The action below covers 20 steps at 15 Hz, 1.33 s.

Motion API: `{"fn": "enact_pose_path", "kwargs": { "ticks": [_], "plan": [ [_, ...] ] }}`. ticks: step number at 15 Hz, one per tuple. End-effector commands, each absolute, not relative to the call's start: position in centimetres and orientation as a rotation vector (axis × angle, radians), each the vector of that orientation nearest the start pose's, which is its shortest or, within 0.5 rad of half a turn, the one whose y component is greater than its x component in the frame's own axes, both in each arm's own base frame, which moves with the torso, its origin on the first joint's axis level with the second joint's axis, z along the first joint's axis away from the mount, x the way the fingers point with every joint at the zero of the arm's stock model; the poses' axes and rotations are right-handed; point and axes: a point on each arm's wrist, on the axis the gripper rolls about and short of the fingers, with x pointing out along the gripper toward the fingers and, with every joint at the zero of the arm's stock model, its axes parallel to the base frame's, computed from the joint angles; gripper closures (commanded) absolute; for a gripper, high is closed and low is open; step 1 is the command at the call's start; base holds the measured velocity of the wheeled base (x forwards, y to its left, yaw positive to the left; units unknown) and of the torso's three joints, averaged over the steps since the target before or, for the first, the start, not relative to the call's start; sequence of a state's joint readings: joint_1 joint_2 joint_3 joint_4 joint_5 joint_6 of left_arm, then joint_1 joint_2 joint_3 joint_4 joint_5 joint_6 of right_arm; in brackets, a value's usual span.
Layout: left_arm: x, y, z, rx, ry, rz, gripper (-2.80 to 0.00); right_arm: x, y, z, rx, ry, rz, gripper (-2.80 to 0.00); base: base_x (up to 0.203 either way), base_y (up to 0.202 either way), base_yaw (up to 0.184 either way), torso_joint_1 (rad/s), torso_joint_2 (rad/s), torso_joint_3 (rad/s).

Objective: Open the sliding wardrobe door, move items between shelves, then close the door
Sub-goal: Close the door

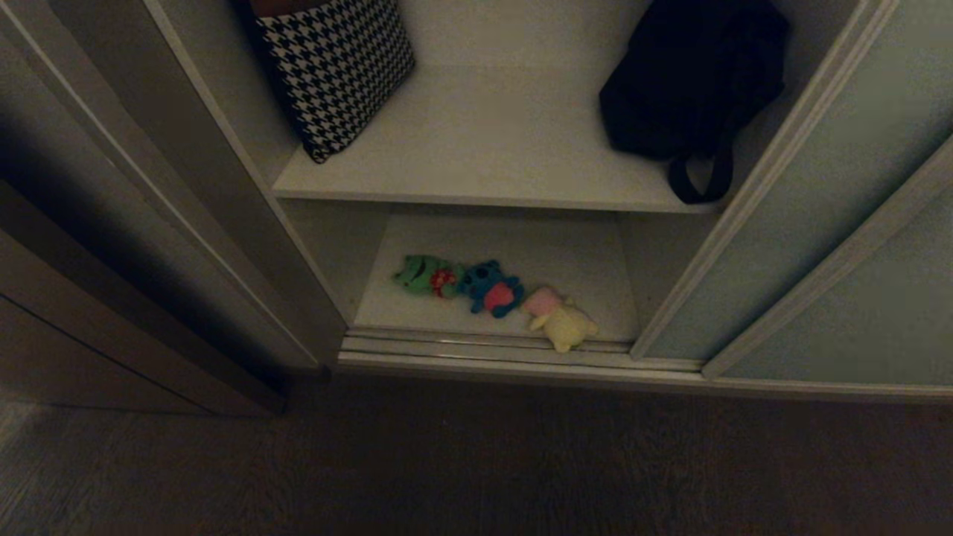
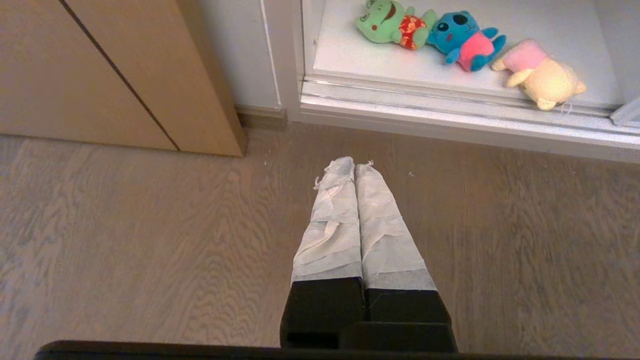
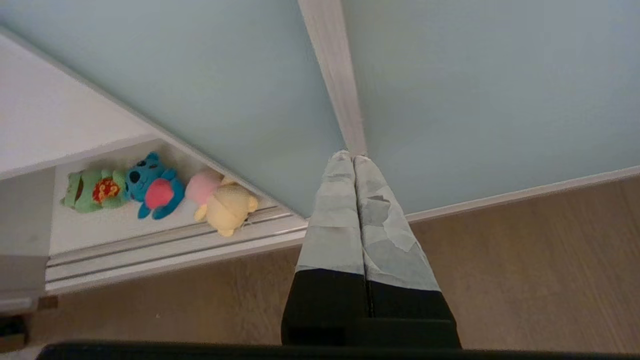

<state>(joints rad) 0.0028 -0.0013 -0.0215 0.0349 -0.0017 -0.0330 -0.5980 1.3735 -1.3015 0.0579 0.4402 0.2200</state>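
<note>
The sliding wardrobe door (image 1: 811, 223) stands pushed to the right, leaving the shelves exposed. On the bottom shelf (image 1: 536, 246) three plush items lie in a row: a green one (image 1: 421, 274), a blue one with a pink belly (image 1: 491, 289) and a cream-yellow and pink (image 1: 560, 318) one at the front edge. Neither gripper shows in the head view. My right gripper (image 3: 352, 157) is shut and empty, its tips close in front of the door's grey-green panel (image 3: 200, 100) by a pale frame strip (image 3: 335, 75). The left gripper (image 2: 355, 167), shut and empty, hangs over the wooden floor (image 2: 150, 240).
On the upper shelf (image 1: 484, 149) a black strapped bag (image 1: 692, 82) sits at the right and a black-and-white houndstooth cushion (image 1: 335, 67) at the left. A ribbed metal floor track (image 1: 484, 350) runs along the front. Brown wooden panelling (image 2: 100, 75) stands left of the opening.
</note>
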Motion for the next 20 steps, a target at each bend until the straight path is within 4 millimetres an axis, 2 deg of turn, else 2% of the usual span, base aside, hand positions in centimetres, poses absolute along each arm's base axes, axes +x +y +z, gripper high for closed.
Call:
{"fn": "enact_pose_path", "kwargs": {
  "ticks": [1,4,20],
  "plan": [
    [-2.4,0.0,7.8,-0.034,0.014,0.002,0.0,19.7,-12.1,34.1,0.287,0.106,-0.16,0.0,0.0,0.0,0.0,0.0,0.0,0.0],
    [-2.4,0.0,7.8,-0.034,0.014,0.002,0.0,21.3,-12.8,33.8,0.262,0.062,-0.151,0.0,0.0,0.0,0.0,0.0,0.0,0.0],
    [-2.4,0.0,7.8,-0.034,0.014,0.002,0.0,26.4,-15.5,31.3,0.248,0.045,-0.139,0.0,0.0,0.0,0.0,0.0,0.0,0.0]
  ]
}}
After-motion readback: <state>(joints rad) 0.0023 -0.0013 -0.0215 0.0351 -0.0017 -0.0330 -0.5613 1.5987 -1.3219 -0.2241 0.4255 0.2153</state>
